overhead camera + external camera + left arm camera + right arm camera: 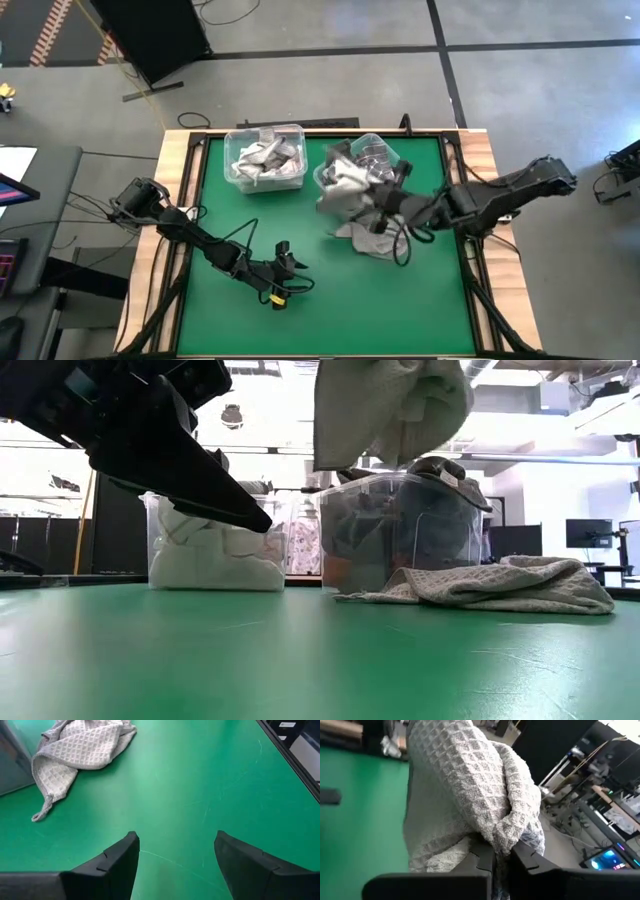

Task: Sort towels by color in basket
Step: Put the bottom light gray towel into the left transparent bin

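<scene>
My right gripper is shut on a light grey waffle-weave towel, held up beside the right clear bin. That bin holds darker towels. A second light grey towel lies crumpled on the green table in front of this bin; it also shows in the left wrist view. The left clear bin holds white and pale towels. My left gripper is open and empty, low over the table toward its near side. My right gripper pinches a bunched fold of the light grey towel between its two fingers; several layers are gathered there. The fingers come roughly level from the table's right side. The towel hangs slack, lifted clear of the table.
Both bins stand near the table's far edge. The black frame runs round the green mat. There is bare mat in the near half, around and to the right of my left gripper.
</scene>
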Robot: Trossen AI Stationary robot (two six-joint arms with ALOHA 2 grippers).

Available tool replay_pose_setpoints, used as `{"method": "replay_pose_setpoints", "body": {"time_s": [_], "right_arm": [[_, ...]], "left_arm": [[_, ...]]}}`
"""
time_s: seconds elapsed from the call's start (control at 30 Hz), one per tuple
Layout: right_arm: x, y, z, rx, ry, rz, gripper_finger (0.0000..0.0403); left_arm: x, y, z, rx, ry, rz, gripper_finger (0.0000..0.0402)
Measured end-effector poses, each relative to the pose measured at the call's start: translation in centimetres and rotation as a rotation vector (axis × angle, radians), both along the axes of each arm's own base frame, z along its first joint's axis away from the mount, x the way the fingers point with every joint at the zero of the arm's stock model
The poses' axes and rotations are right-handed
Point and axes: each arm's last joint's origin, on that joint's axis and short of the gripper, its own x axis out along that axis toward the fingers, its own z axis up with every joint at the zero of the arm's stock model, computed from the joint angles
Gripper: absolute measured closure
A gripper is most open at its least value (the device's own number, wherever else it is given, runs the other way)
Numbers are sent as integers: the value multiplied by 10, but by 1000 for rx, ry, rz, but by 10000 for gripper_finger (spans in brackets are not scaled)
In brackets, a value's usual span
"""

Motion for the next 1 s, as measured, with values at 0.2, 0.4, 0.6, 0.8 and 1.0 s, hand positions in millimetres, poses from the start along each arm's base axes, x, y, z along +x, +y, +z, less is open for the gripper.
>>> {"method": "replay_pose_setpoints", "body": {"time_s": [0.2,0.4,0.6,0.8,1.0], "right_arm": [[8,-25,17,-28,-97,24,361],[22,-48,26,-53,-195,43,361],[45,-73,19,-48,-251,102,360],[70,-96,4,-17,-309,167,360],[97,-122,-1,14,-324,200,359]], "left_arm": [[0,0,0,2,1,-1,155],[0,0,-1,-1,9,1,155],[-1,1,-1,8,11,14,155],[-2,9,-2,163,-27,247,155],[-5,16,1,293,-31,358,155]]}}
